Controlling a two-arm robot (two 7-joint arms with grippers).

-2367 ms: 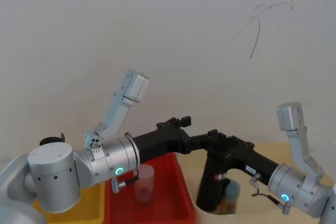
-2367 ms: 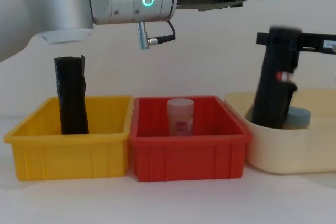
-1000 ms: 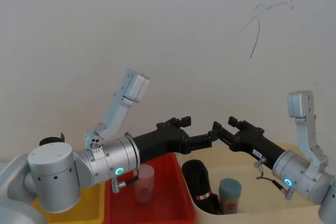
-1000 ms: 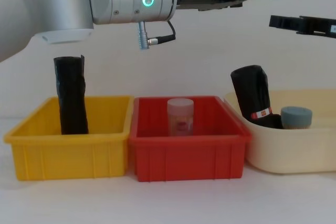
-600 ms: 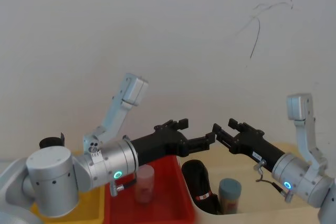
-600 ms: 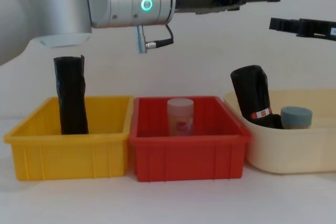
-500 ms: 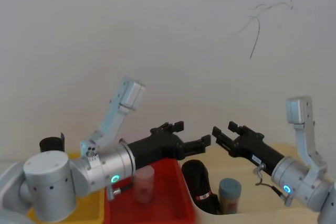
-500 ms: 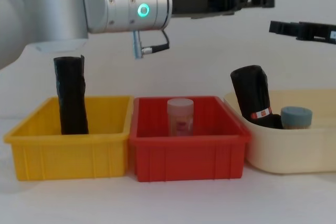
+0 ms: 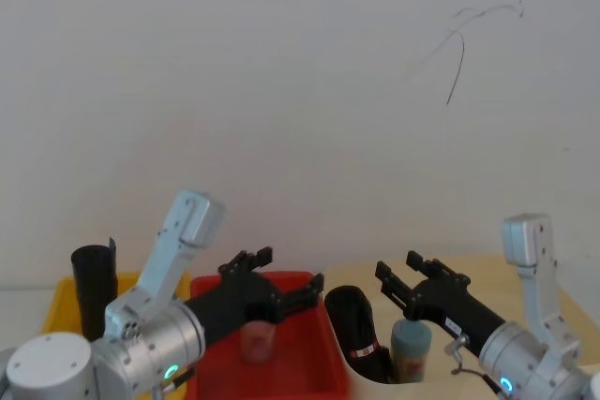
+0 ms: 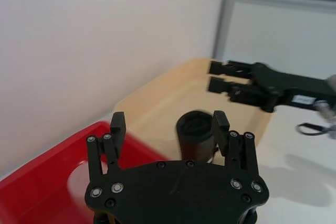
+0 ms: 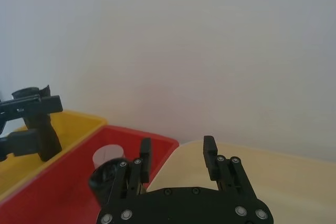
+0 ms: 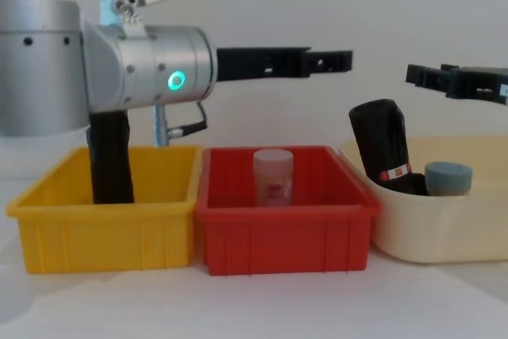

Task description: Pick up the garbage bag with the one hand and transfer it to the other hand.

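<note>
Left arm: extended forward and level above the red bin [image 12: 286, 220], big silver wrist segment low on the robot's left. The one hand [image 12: 333, 60] hangs in the air over the red bin's far right part, fingers pointing toward the cream tub [image 12: 444, 228]. Jaws spread wide, nothing between them.

Right arm: reaches in from the robot's right, roughly level, above the cream tub. The other hand [image 12: 425, 76] points toward the left gripper; the two are apart, tips facing each other across a gap. Its jaws stand open and empty, as the right wrist view shows most clearly.

Garbage bag [image 12: 385, 147]: in the cream tub, at the tub's end nearest the red bin. Long axis near upright, tilted so the top leans toward the red bin; lower end down inside the tub. Red-and-white label band sits low on the roll. A blue-capped container [image 12: 448, 177] stands just beside it, possibly touching; the contact point is hidden by the tub rim.

Neither gripper touches the bag.

Also: translucent cup [image 12: 273, 177] upright in the red bin; thinner black roll [image 12: 109, 166] upright in the yellow bin [image 12: 103, 228].
</note>
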